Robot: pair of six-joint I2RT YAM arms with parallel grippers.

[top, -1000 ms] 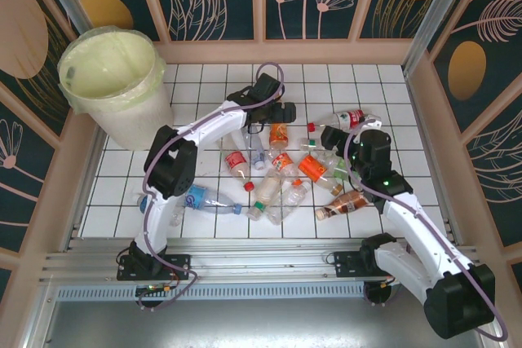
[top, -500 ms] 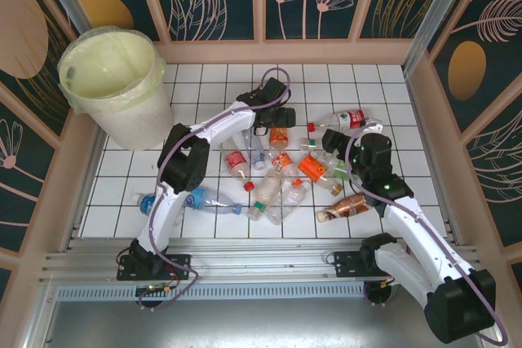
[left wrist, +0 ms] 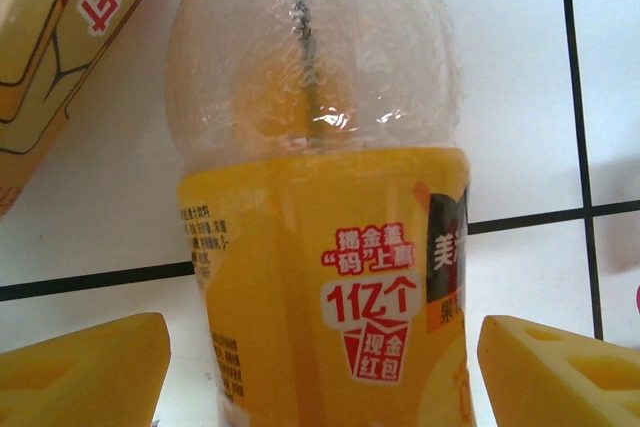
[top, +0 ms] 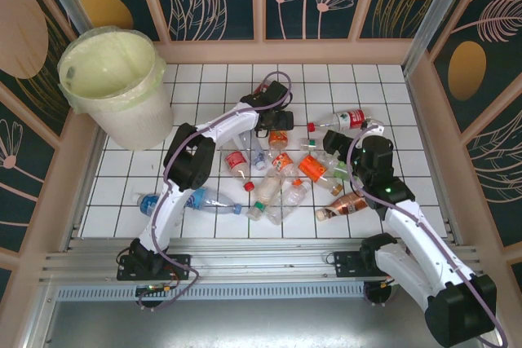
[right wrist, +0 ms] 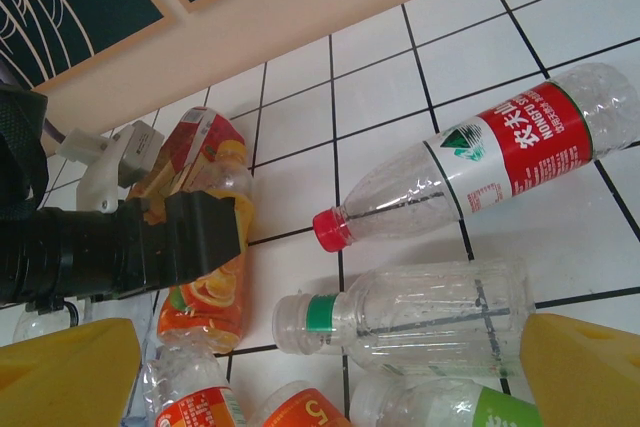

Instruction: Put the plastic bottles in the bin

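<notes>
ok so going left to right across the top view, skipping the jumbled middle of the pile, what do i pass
bin → blue-label bottle lying near the front → orange-label bottle at the pile's far edge → red-label bottle with a red cap, on the right

Two six-joint table arms, seen from above and from the wrist cameras.
The left arm [top: 170, 209] and right arm [top: 412, 230] have white link shells, black joint housings and black bases. A grey-purple cable [top: 167, 170] loops along each, and a green light [top: 389, 187] glows on the right arm. The fingers are bright yellow wedges [left wrist: 85, 372], one with shallow recesses [left wrist: 560, 377].
</notes>
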